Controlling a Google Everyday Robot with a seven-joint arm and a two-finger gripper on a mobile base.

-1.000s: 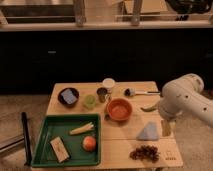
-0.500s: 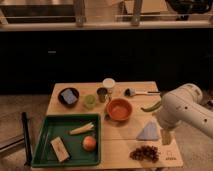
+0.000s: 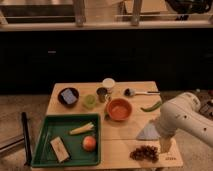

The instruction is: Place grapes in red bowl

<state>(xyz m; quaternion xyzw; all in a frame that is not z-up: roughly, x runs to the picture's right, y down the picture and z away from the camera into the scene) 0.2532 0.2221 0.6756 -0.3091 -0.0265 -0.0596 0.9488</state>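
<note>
Now, fingers [image 3: 165, 145] spread — high up near grapes [image 3: 144, 152].

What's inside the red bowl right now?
Nothing visible: the red bowl shows only its bare orange inside; its near wall hides a little of the floor. The grapes lie on the table, gripper high up near them.

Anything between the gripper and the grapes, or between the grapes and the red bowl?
Nothing visible stands between the gripper, high up by the near edge of the table, and the grapes lower down. Toward the red bowl, a flat pale triangular piece lies just off the straight route; a lifted carry should clear it.
</note>
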